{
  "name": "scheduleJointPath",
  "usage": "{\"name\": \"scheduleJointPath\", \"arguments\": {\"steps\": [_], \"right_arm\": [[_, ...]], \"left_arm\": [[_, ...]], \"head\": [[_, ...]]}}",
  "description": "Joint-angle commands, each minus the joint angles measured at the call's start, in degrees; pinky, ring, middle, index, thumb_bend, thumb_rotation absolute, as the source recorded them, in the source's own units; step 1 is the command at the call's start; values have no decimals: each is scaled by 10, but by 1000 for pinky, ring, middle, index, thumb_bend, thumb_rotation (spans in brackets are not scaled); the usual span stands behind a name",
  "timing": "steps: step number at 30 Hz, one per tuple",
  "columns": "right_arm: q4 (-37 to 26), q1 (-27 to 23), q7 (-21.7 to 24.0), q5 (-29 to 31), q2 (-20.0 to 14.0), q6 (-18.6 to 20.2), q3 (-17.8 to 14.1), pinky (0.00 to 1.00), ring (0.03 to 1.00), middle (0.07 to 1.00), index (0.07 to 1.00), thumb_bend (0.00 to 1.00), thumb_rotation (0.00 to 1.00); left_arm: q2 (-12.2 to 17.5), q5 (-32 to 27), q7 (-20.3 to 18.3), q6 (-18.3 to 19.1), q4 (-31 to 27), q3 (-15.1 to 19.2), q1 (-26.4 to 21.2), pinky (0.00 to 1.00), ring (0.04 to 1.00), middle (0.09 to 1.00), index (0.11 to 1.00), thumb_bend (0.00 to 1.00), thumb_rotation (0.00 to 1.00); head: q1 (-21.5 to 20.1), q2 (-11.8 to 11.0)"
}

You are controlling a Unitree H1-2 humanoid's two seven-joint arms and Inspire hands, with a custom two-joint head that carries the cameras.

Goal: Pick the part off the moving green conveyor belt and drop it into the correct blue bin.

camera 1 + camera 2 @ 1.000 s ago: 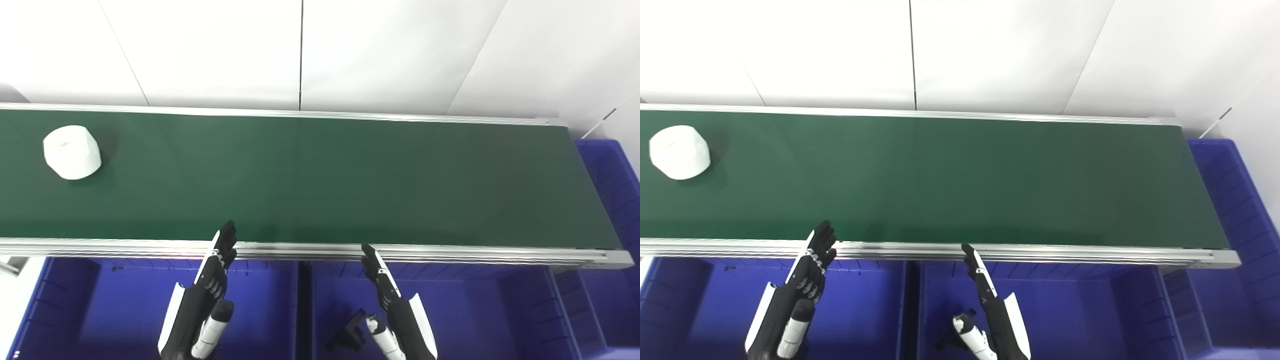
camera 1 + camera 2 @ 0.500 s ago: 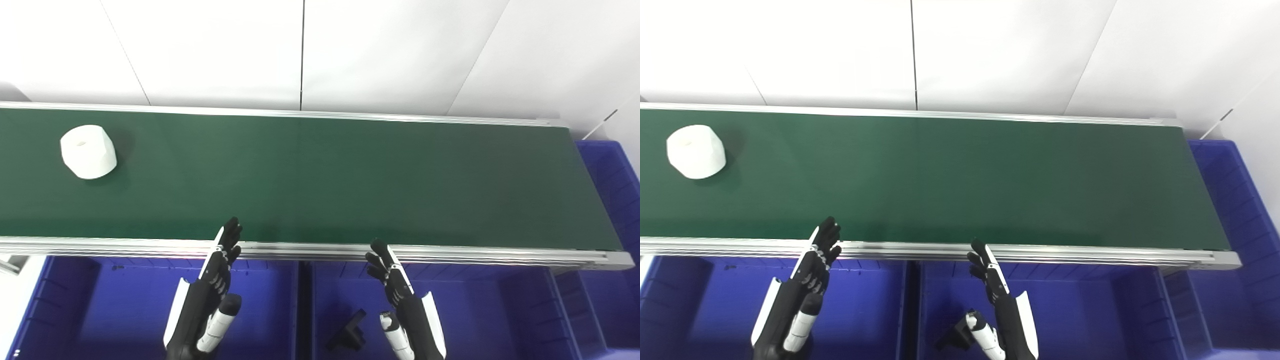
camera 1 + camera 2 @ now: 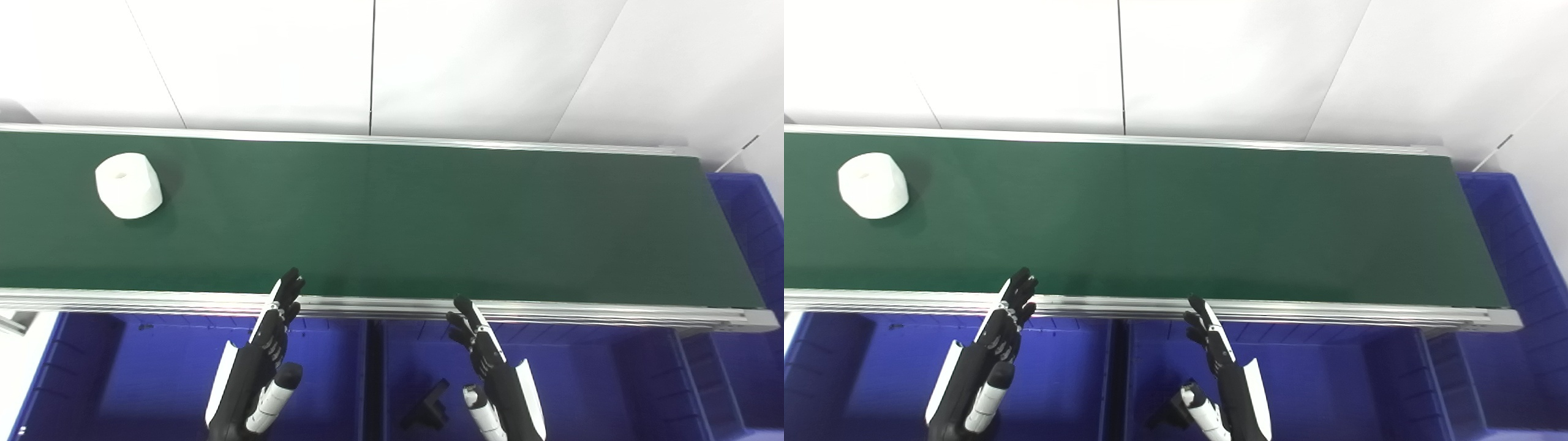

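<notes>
Far to the left of both hands, a white part [image 3: 128, 185] rode the green belt [image 3: 429, 220] while the left hand [image 3: 263, 355] and right hand [image 3: 484, 361] hung empty, fingers spread, above the blue bins [image 3: 153, 367].

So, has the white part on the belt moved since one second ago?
Yes. The white part has travelled rightward along the green belt, nearer the wall seam.

We see the white part [image 3: 128, 185], a stubby faceted cylinder with a small hole in its top, standing upright on the green conveyor belt [image 3: 392, 220], well off to the left of our left hand [image 3: 263, 352] and beyond it.
</notes>
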Motion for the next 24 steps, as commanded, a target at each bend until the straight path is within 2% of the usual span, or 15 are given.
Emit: {"name": "scheduleJointPath", "arguments": {"steps": [1,16,24], "right_arm": [[-10,5,2,2,4,-18,4,861,907,953,943,827,975],[-8,8,2,4,3,-22,6,862,904,947,940,821,966],[2,8,2,9,-2,-30,5,864,908,951,945,824,965]], "left_arm": [[3,2,-1,-17,-13,-2,5,990,995,968,964,760,859],[7,7,-1,-22,-14,-5,9,983,996,970,964,765,866],[5,9,0,-32,-3,-9,10,977,990,967,961,777,857]], "head": [[1,-1],[2,-7],[16,-27]]}}
